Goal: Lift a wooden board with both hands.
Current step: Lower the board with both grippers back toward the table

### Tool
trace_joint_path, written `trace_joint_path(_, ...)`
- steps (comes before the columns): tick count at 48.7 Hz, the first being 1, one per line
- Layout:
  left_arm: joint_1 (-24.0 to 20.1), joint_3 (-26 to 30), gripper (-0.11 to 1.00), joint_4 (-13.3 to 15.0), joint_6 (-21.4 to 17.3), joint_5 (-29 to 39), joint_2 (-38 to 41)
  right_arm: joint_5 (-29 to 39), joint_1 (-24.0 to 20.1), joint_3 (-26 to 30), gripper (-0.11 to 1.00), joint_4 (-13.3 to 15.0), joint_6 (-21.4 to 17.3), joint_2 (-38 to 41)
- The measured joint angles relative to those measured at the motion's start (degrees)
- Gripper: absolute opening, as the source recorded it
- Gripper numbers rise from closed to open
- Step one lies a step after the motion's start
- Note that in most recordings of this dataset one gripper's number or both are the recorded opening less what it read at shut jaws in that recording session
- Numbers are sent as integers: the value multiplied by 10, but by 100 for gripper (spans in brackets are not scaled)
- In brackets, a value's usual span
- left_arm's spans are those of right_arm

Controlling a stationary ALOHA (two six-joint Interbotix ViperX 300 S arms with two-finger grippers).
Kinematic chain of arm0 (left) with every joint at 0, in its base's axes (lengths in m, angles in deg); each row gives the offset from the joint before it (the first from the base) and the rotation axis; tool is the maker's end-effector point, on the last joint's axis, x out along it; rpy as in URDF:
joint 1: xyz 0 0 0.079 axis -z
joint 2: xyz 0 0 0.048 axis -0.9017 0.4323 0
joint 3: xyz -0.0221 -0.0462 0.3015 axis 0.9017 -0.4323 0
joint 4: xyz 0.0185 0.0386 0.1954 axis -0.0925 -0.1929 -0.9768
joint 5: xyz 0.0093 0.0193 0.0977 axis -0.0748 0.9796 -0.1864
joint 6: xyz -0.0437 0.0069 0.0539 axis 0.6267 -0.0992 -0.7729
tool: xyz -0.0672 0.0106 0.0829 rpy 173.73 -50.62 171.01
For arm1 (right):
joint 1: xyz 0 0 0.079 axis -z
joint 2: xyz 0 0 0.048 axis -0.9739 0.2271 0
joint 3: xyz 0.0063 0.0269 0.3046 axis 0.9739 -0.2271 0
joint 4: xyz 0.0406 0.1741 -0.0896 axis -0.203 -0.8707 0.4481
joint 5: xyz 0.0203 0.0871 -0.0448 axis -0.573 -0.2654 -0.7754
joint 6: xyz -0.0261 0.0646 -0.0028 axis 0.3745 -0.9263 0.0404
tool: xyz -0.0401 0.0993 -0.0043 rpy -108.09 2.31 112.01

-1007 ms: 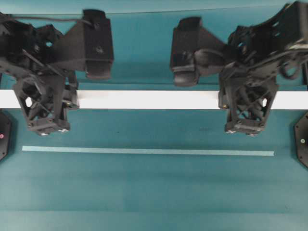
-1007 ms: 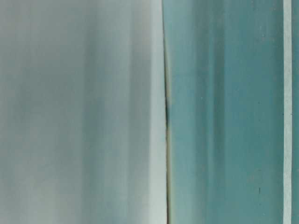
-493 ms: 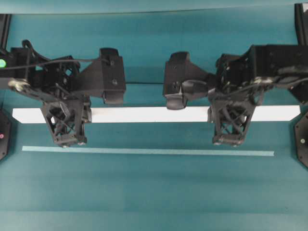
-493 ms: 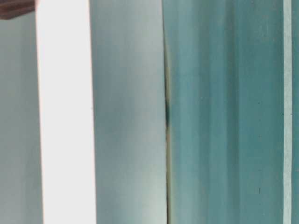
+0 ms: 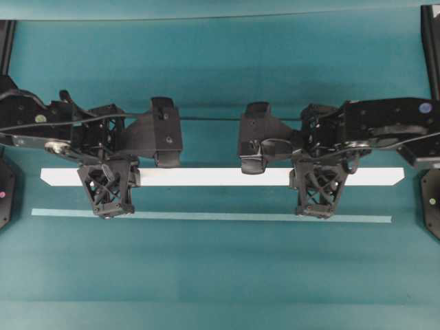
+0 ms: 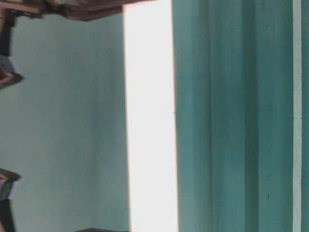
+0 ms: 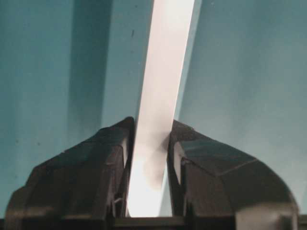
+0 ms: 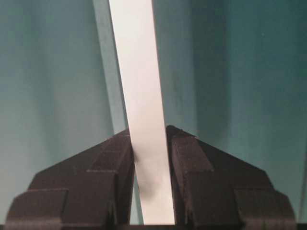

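The wooden board [image 5: 220,177] is a long white plank with slanted ends, held level over the teal table just behind the tape strip. My left gripper [image 5: 108,177] is shut on it near its left end. My right gripper [image 5: 317,177] is shut on it near its right end. In the left wrist view the board [image 7: 165,72] runs away between the black fingers [image 7: 112,158] of the left gripper [image 7: 148,143]. The right wrist view shows the board [image 8: 136,72] pinched the same way by the right gripper [image 8: 148,143]. At table level the board [image 6: 149,121] is still held above the table's surface.
A thin pale teal tape strip [image 5: 206,216] runs parallel in front of the board and shows at table level as a tape strip [image 6: 297,116] too. Black fixtures stand at the left edge [image 5: 5,192] and the right edge [image 5: 433,199]. Both arms lie behind the board.
Both grippers have gone down with the board held between them. It looks smaller from overhead, sits closer to the tape, and has come nearer the table in the table-level view.
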Motion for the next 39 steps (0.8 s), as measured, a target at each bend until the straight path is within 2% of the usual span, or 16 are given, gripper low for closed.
trace_joint_path(11, 0, -36, 18, 0, 0, -49, 11, -49, -1, -26, 21, -1, 0, 15)
trace_joint_path(39, 0, -66, 18, -1, 9, -124, 64, -120, -8, -60, 21, -3, 0, 65)
